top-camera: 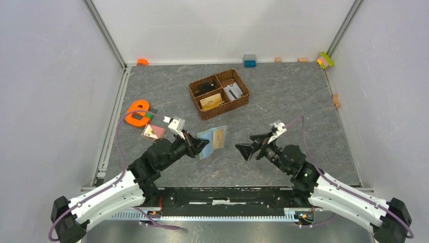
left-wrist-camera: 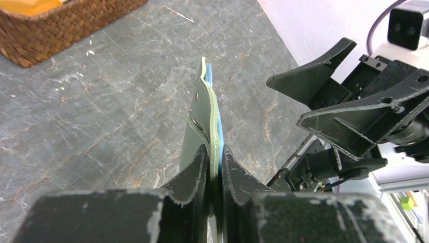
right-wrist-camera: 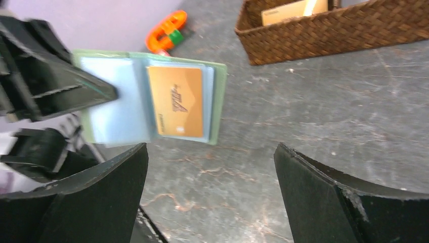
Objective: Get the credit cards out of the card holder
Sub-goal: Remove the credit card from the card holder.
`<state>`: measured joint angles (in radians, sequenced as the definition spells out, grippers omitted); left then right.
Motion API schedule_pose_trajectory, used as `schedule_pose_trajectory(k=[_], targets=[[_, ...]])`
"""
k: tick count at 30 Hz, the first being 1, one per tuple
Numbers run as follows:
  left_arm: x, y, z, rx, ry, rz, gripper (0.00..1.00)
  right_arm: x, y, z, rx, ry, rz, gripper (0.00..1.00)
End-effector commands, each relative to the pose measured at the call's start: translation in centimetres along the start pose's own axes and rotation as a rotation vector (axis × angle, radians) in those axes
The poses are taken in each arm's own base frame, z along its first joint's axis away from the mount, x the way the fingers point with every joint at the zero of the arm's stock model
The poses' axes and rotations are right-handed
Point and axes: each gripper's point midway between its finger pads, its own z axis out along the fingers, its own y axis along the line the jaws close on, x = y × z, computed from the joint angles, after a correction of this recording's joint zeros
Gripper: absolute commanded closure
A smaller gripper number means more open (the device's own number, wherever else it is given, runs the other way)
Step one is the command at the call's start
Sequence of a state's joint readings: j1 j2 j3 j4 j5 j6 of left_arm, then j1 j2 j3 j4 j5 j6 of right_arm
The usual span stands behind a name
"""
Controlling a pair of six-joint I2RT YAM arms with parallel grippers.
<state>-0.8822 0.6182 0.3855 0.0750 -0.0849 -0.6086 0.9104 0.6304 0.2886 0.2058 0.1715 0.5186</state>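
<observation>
The left hand (top-camera: pixel 201 144) and right hand (top-camera: pixel 246 145) are matte black. Their wedge-shaped fingers (right-wrist-camera: pixel 86 202) are ribbed outside and chipped pale along the edges. Behind each hand sits a white camera block (top-camera: pixel 176 124), then black joints, white arm shells (top-camera: pixel 109 195) and a trailing purple cable (top-camera: pixel 118 139).

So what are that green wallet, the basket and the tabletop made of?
The card holder looks like thin matte leather or imitation; its thin edge curves. The basket is brown woven wicker, plaited strands showing. The table looks like grey veined stone, perhaps only a printed mat.
</observation>
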Motion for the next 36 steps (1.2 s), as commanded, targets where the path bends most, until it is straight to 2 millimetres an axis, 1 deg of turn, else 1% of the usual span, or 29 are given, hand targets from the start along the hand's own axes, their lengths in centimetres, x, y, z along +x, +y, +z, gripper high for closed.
schedule_pose_trajectory(k=[1, 4, 5, 7, 9, 10, 11, 12, 14, 15, 17, 18, 19, 21, 24, 26, 28, 30, 32, 34, 36], targets=[[0.3, -1.1, -0.1, 0.044, 0.002, -0.134, 0.98, -1.2, 1.7, -1.2, -0.132, -0.15, 0.158, 0.02], [0.0, -2.3, 0.3, 0.115, -0.031, -0.184, 0.98, -2.9, 1.0, -0.8, -0.063, -0.165, 0.048, 0.02], [-0.2, -2.4, 0.4, 0.116, -0.037, -0.172, 0.98, -3.5, 1.0, -0.6, -0.057, -0.18, 0.011, 0.02], [-0.7, -1.9, 0.6, 0.094, -0.071, -0.156, 0.98, -4.4, 0.7, -0.2, -0.028, -0.194, -0.058, 0.02], [-1.2, -1.8, 0.9, 0.108, -0.131, -0.161, 0.98, -5.2, 0.0, 0.7, 0.036, -0.187, -0.127, 0.02], [-1.9, -1.8, 1.1, 0.116, -0.17, -0.154, 0.98, -5.4, -0.5, 1.3, 0.077, -0.169, -0.161, 0.02], [-2.3, -1.7, 1.5, 0.105, -0.19, -0.138, 0.98, -6.4, -0.6, 2.0, 0.103, -0.163, -0.2, 0.02], [-3.1, -2.0, 1.8, 0.104, -0.209, -0.103, 0.98, -6.5, -0.8, 3.0, 0.122, -0.138, -0.227, 0.02], [-4.3, -1.8, 2.8, 0.05, -0.215, -0.021, 0.98, -7.9, 0.1, 5.2, 0.082, -0.115, -0.273, 0.02], [-4.8, -1.6, 3.1, 0.024, -0.213, 0.026, 0.98, -8.3, 0.1, 6.2, 0.071, -0.106, -0.286, 0.02], [-6.0, -1.9, 3.6, 0.003, -0.217, 0.092, 0.98, -8.9, 0.1, 7.2, 0.032, -0.106, -0.299, 0.02], [-6.1, -1.9, 3.9, -0.004, -0.209, 0.115, 0.98, -8.7, 0.2, 7.2, 0.001, -0.114, -0.311, 0.02], [-6.3, -2.0, 4.1, -0.005, -0.212, 0.13, 0.98, -8.3, -0.1, 7.1, -0.014, -0.116, -0.314, 0.02], [-5.9, -2.5, 4.8, 0.028, -0.194, 0.143, 0.98, -7.1, -1.0, 6.9, -0.033, -0.098, -0.312, 0.02], [-4.5, -4.0, 5.7, 0.125, -0.153, 0.146, 0.98, -5.9, -2.2, 6.4, -0.046, -0.095, -0.32, 0.02], [-3.5, -4.3, 6.3, 0.156, -0.115, 0.164, 0.98, -4.2, -2.7, 5.9, -0.081, -0.093, -0.348, 0.02], [-2.6, -4.7, 6.4, 0.192, -0.08, 0.171, 0.98, -3.2, -3.0, 5.4, -0.114, -0.103, -0.366, 0.02], [-2.4, -5.4, 6.2, 0.244, -0.095, 0.153, 0.98, -3.2, -3.2, 5.4, -0.132, -0.094, -0.352, 0.02], [-2.1, -5.8, 5.9, 0.282, -0.101, 0.147, 0.98, -3.0, -2.7, 5.2, -0.191, -0.076, -0.326, 0.02], [-1.7, -6.0, 5.5, 0.309, -0.093, 0.154, 0.98, -2.4, -1.3, 4.5, -0.29, -0.078, -0.323, 0.03], [-1.4, -6.1, 5.0, 0.33, -0.097, 0.138, 0.98, -2.1, -0.8, 4.1, -0.321, -0.076, -0.329, 0.03]])
